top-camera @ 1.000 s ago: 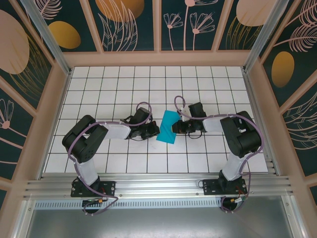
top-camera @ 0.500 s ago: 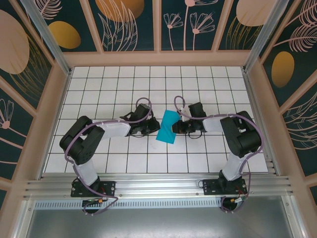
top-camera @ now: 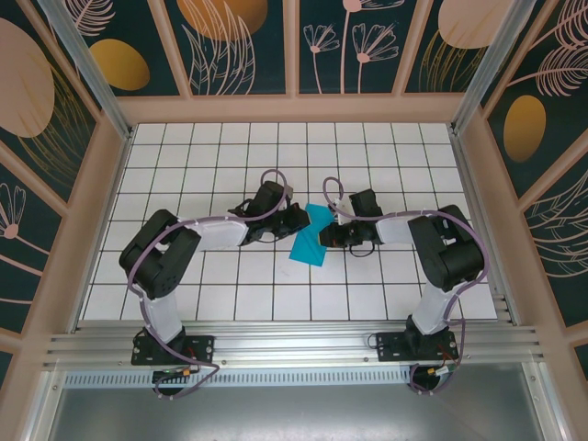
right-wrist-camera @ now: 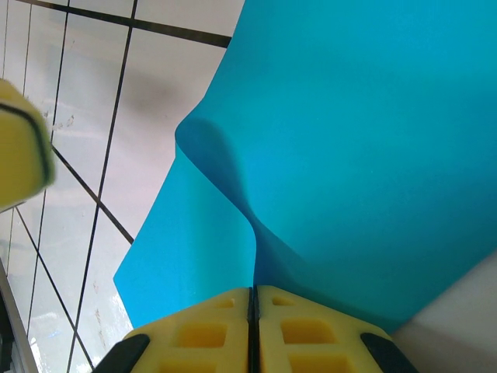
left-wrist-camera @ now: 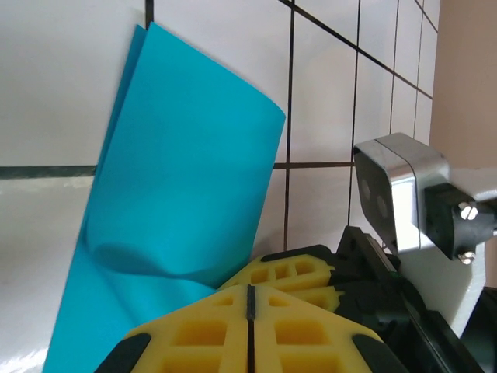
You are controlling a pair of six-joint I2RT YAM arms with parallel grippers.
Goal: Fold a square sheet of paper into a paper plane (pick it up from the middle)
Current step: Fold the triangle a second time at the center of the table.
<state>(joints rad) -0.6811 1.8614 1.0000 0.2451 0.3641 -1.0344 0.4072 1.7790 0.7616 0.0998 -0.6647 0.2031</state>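
Your yellow-fingered left gripper (left-wrist-camera: 250, 311) was raised, nearly closed; right gripper (right-wrist-camera: 254, 311), facing it, was clamped on teal-blue square sheet of paper (right-wrist-camera: 349, 155).

Left pincer (left-wrist-camera: 250, 330) yellow fingers nearly together (slight gap). Teal paper sheet (left-wrist-camera: 178, 179) lies folded, curling, on white gridded table (left-wrist-camera: 62, 93); right pincer (left-wrist-camera: 299, 284) touches its edge.

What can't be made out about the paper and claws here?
- Top external: the left claw and right claw cover parts of the square sheet of paper; creases too small.
- Left wrist: nearly shut pads hide the sheet's near edge, so a pinch is unconfirmed.
- Right wrist: the sheet runs off the top and right edges; a yellow shape at left is blurred.
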